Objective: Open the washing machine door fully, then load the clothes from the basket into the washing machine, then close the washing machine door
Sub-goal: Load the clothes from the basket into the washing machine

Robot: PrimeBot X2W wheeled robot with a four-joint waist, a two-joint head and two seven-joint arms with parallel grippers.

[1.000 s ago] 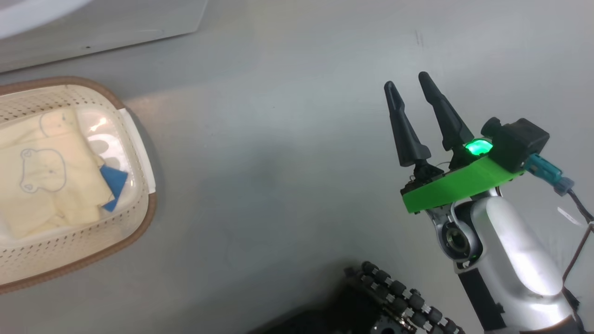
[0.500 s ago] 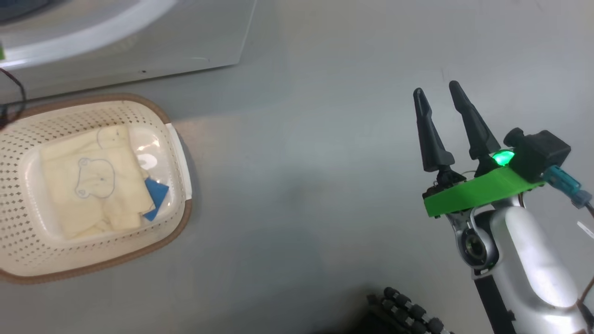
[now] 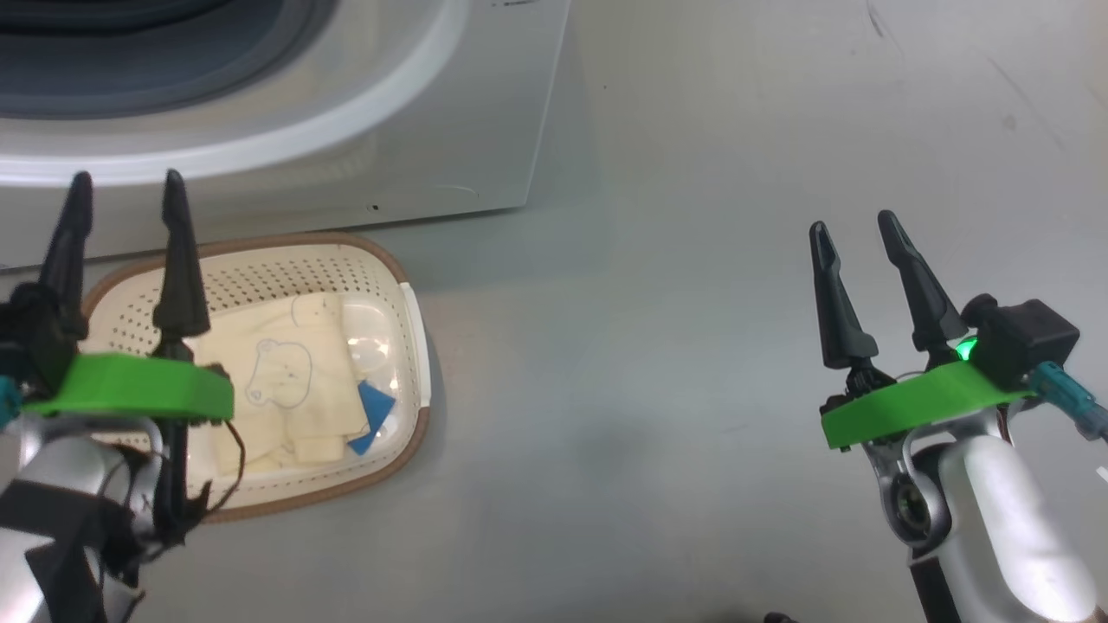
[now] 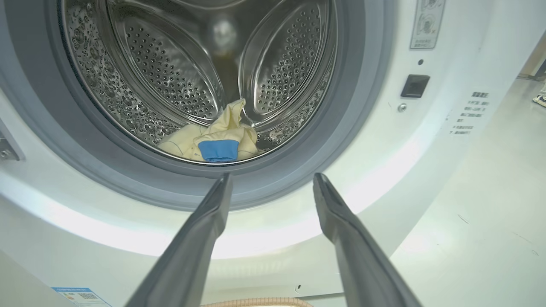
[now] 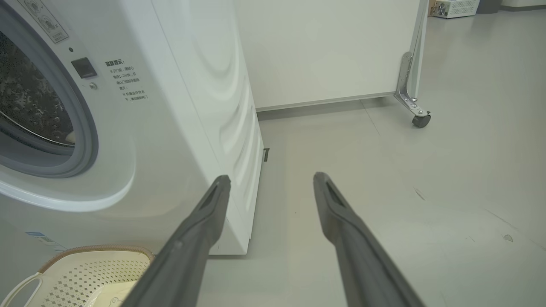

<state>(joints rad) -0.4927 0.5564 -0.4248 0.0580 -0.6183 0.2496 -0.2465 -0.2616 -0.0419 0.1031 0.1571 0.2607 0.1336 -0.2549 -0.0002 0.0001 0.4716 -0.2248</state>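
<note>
A castered white panel (image 5: pixel 324 51) stands beside the washing machine (image 5: pixel 179 85).

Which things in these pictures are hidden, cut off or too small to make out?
Head view: the basket's left part, hidden behind the left gripper.
Head view: how many clothes lie in the basket; they are folded together.
Left wrist view: the drum's top, cut off by the upper edge.
Right wrist view: the printed notice on the washing machine, too small to read.
</note>
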